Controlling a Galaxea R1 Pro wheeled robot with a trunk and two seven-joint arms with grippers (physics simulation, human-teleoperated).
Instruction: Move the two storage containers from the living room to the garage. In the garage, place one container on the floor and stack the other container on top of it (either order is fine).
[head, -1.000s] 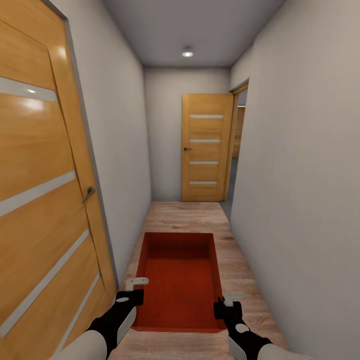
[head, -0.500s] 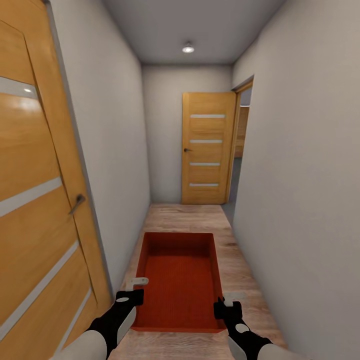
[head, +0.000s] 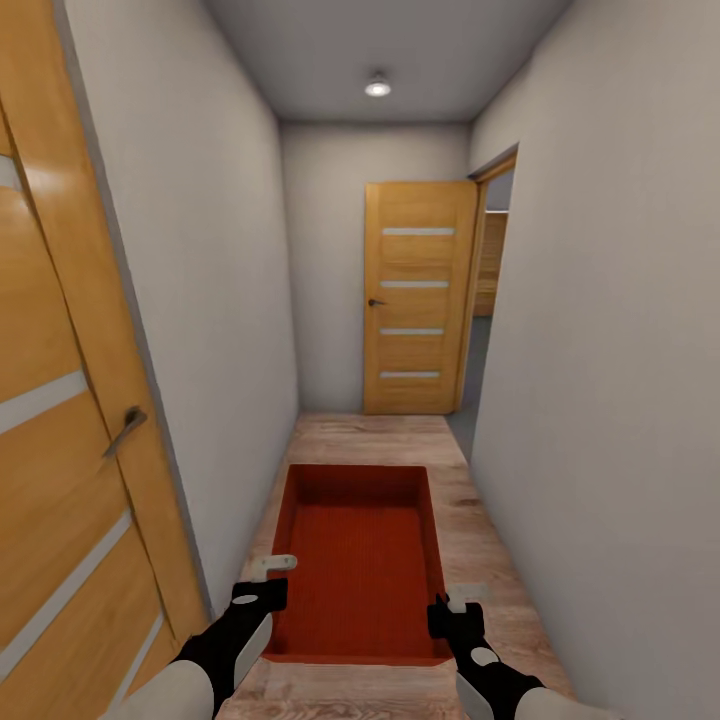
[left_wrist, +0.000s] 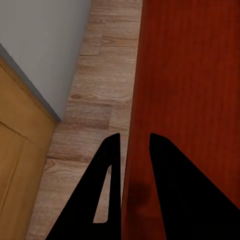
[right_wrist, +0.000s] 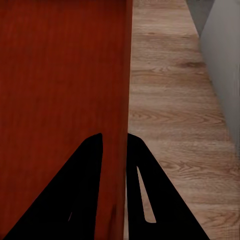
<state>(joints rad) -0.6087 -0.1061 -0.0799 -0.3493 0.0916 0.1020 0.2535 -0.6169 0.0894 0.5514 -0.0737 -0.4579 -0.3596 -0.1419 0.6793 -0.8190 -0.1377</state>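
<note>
I carry one orange-red storage container (head: 362, 560) level in front of me, held above a light wood-plank corridor floor (head: 375, 435). My left gripper (head: 262, 590) is shut on the container's left wall (left_wrist: 134, 125), one dark finger (left_wrist: 107, 165) outside and the other inside. On the opposite side my right gripper (head: 452, 612) is shut on the right wall (right_wrist: 126, 75), its fingers (right_wrist: 135, 170) straddling the thin rim. The tray's inside (right_wrist: 60, 75) holds nothing.
A narrow hallway with white walls runs ahead. A wooden door (head: 60, 420) with a lever handle (head: 122, 432) stands close at the left. Another slatted wooden door (head: 415, 297) stands open at the far end, beside a doorway (head: 488, 290) in the right wall.
The whole view has advanced along the corridor: the left door slid further toward the frame's edge and the far door looms slightly larger. Both grippers keep their hold on the container.
</note>
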